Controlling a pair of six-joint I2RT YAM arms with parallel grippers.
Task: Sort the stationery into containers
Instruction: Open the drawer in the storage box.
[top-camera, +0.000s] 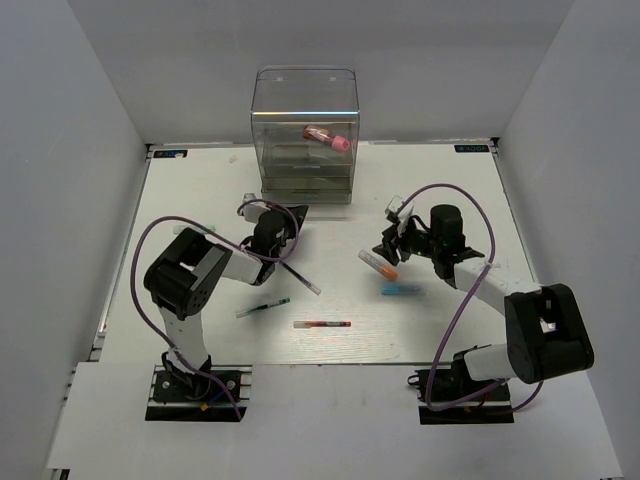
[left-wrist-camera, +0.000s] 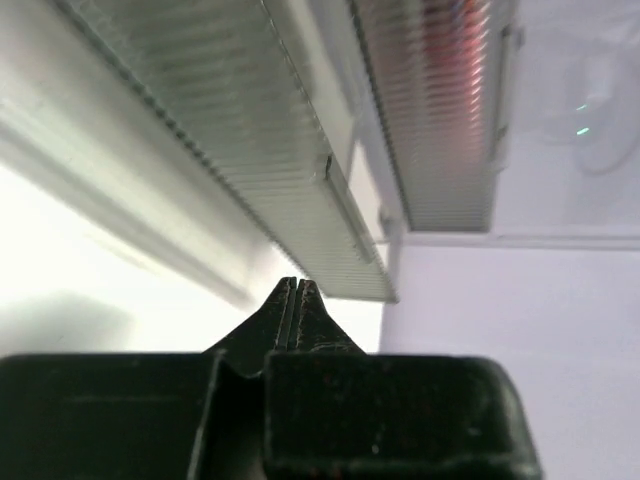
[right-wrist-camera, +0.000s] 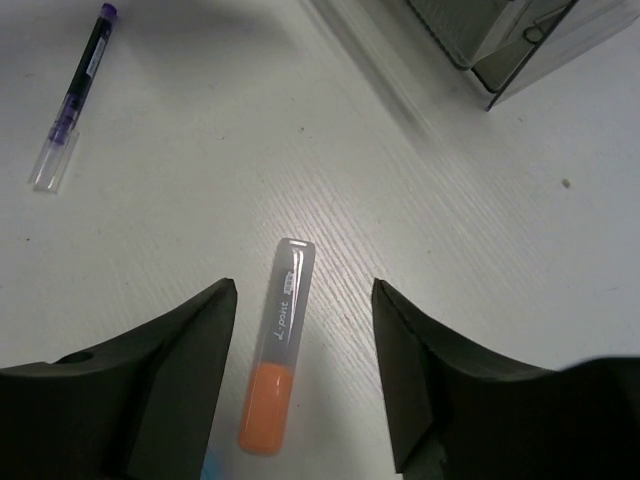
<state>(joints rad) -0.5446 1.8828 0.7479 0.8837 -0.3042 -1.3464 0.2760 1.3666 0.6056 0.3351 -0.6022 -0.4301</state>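
The clear drawer cabinet (top-camera: 305, 135) stands at the table's far middle, with the fat red pink-capped tube (top-camera: 328, 138) inside an upper drawer. My left gripper (top-camera: 290, 222) is shut and empty just in front of the cabinet's lower left corner; its view shows the shut fingertips (left-wrist-camera: 292, 300) below the ribbed drawer fronts (left-wrist-camera: 300, 170). My right gripper (top-camera: 385, 252) is open, its jaws still well above the orange marker (right-wrist-camera: 280, 350) lying flat on the table (top-camera: 378, 264), without touching it.
A light-blue marker (top-camera: 401, 290) lies just near of the orange one. A dark pen with a clear cap (top-camera: 300, 275) (right-wrist-camera: 75, 95), a green/black pen (top-camera: 263, 307) and a red/black pen (top-camera: 322, 324) lie mid-table. A short pale marker (top-camera: 193, 229) lies at the left.
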